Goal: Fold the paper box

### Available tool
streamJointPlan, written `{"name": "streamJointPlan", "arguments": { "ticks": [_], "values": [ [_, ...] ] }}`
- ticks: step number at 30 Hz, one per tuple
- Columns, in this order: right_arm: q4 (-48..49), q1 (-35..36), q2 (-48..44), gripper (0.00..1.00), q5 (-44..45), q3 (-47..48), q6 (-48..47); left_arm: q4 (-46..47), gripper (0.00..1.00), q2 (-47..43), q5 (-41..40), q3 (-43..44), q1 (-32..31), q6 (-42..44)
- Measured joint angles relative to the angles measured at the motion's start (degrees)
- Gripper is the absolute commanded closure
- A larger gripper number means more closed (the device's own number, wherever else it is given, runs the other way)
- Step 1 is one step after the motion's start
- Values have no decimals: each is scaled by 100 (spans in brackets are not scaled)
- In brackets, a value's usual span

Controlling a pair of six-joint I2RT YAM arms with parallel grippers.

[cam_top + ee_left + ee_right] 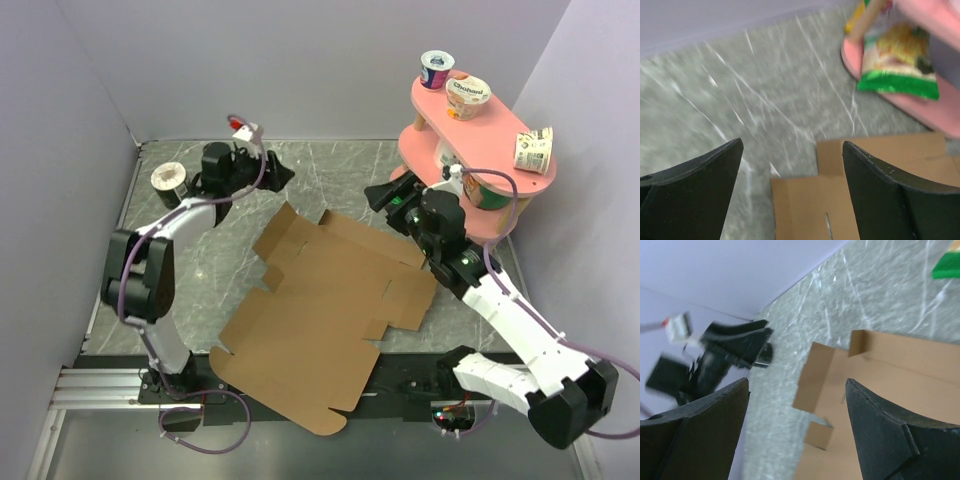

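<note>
Top view: the paper box [320, 310] lies flat in centre frame, a brown die-cut sheet, flaps out, nothing folded up, w/ its lowest flap poking past the near edge of the table [340, 165] at bottom centre. Left gripper [283, 172] sits upper left of centre, just off the sheet's top-left corner and apart from it. From the left wrist cam its gripper [792, 145] has both black fingers [710, 175] spread wide w/ nothing between them, so it's let go, empty; cardboard [805, 205] shows lower centre beyond the fingers, grey tabletop around it. Right gripper [388, 196] is right of centre, by the sheet's top-right edge and close to the foot of the pink stand [490, 125]; can't tell from above whether it touches the card. Right wrist cam: gripper [797, 382] also spread wide, nothing held, sheet [880, 390] filling lower right w/ a flap and notch visible, and the other arm's gripper [735, 347] blurred at left. Pic is smeared in both wrist views. Around the scene: three yogurt cups on the stand's top tier, at [436, 68], [467, 97] and [533, 148], a green bag [488, 192] on the lower tier (also upper right in left wrist cam [897, 55]), and one more cup [170, 180] on the table at far left.
</note>
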Motion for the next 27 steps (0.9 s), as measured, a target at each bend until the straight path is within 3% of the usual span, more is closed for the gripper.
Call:
{"name": "streamJointPlan", "arguments": {
  "ticks": [5, 11, 13, 14, 15, 18, 21, 27],
  "values": [
    [-15, -2, -531, 16, 63, -361, -546, -1670, 12, 973, 380, 1038, -48, 72],
    [9, -2, -903, 16, 101, -549, -955, -2874, 14, 1547, 330, 1270, -111, 144],
    [20, -2, -977, 16, 101, -636, -1038, -3139, 19, 1764, 330, 1473, -160, 225],
    [20, -2, -997, 16, 101, -667, -1075, -3254, 25, 1878, 328, 1578, -195, 254],
    [24, -2, -1010, 16, 101, -693, -1108, -3346, 43, 1969, 328, 1661, -240, 282],
    [26, -2, -1019, 16, 101, -721, -1207, -3532, 63, 2146, 297, 1746, -387, 372],
    [35, -2, -1032, 16, 103, -726, -1274, -3595, 80, 2210, 216, 1746, -496, 424],
    [76, -2, -1051, 16, 101, -787, -1357, -3462, 99, 2175, 170, 1655, -540, 468]
  ]
}}
